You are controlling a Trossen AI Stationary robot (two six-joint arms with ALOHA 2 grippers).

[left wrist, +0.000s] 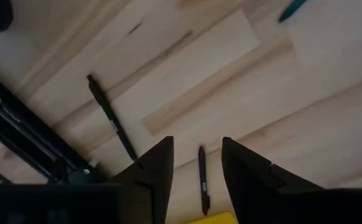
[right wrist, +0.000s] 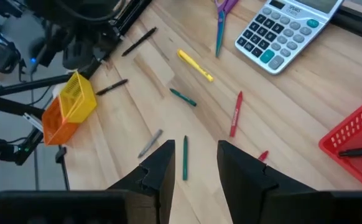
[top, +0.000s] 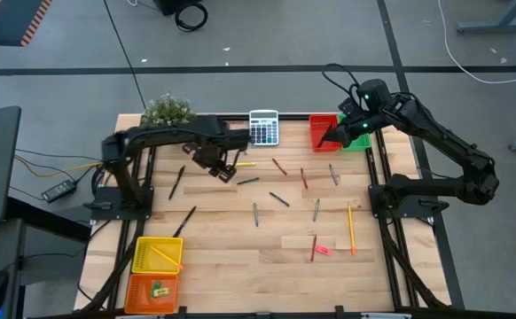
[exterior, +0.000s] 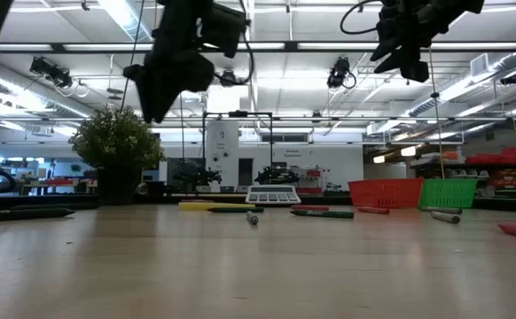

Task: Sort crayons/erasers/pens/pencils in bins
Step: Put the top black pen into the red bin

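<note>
Red bin (top: pixel 323 131) and green bin (top: pixel 358 142) sit at the worktop's (top: pixel 240 257) far right corner; yellow bin (top: pixel 157 255) and orange bin (top: pixel 153 290) at the near left. Pens, crayons and pencils lie scattered between. The calculator (top: pixel 263 128) stands at the far edge. The left gripper (top: pixel 225 168) hangs empty, fingers apart; the right gripper (top: pixel 333 136) hovers empty by the red bin, fingers apart.

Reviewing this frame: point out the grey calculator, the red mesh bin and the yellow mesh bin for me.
Grey calculator (top: pixel 263 128): high view, middle of its keypad.
Red plastic mesh bin (top: pixel 320 132): high view, on its left wall.
Yellow plastic mesh bin (top: pixel 141 254): high view, on its left rim.
</note>
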